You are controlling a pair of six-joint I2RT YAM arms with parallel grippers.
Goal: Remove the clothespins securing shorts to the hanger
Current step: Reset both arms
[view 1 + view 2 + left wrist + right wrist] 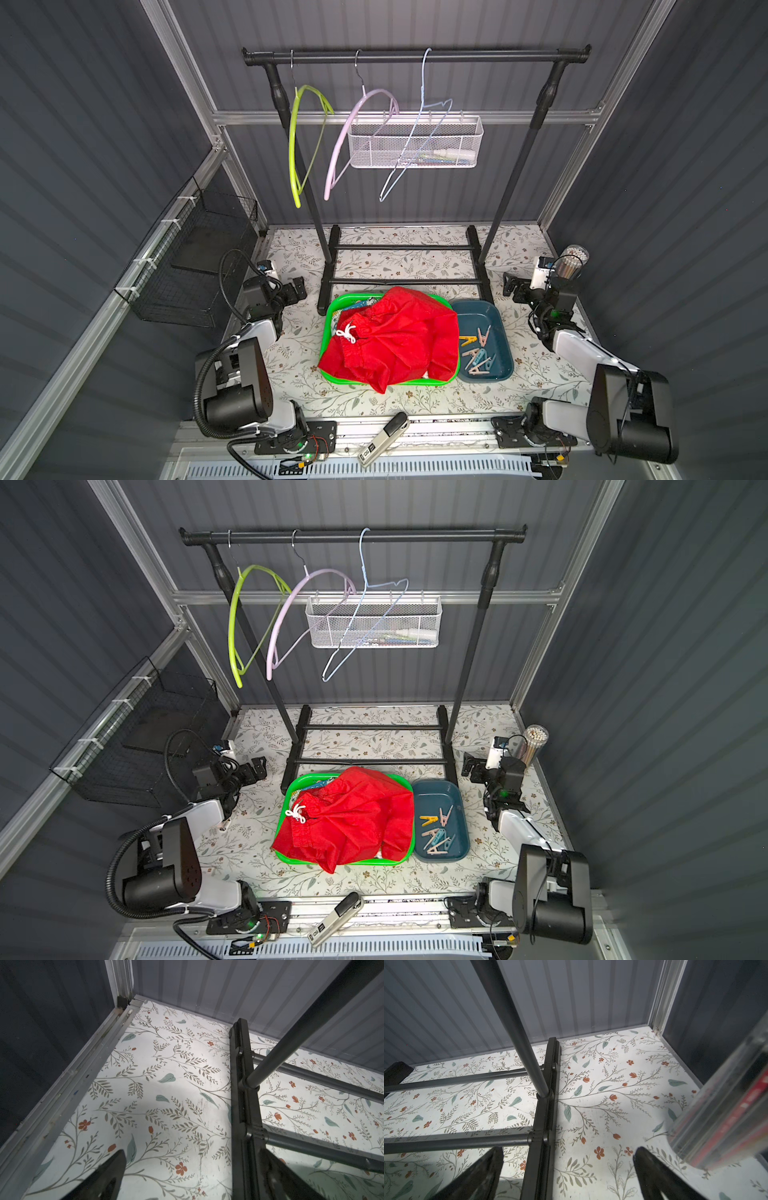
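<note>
Red shorts (pixel 395 336) with a white drawstring lie heaped in a green basket (pixel 328 328), and a bit of printed fabric (pixel 353 305) peeks out beneath them. Several clothespins (pixel 478 349), beige-pink, light blue and one yellow, lie in a dark blue tray (pixel 478 311) beside it. A green hanger (pixel 296 141), a pink hanger (pixel 345 137) and a light blue hanger (pixel 415 141) hang bare on the rail. My left gripper (pixel 300 287) (pixel 192 1153) is open and empty, low at the table's left. My right gripper (pixel 512 286) (pixel 568 1149) is open and empty, low at the right.
The black rack (pixel 415 56) stands at the back, with its feet (pixel 243 1095) (pixel 546 1105) close in front of both grippers. A white mesh basket (pixel 415 143) hangs behind the hangers. A black wire basket (pixel 187 270) is on the left wall. A clear jar (pixel 571 262) stands beside my right gripper.
</note>
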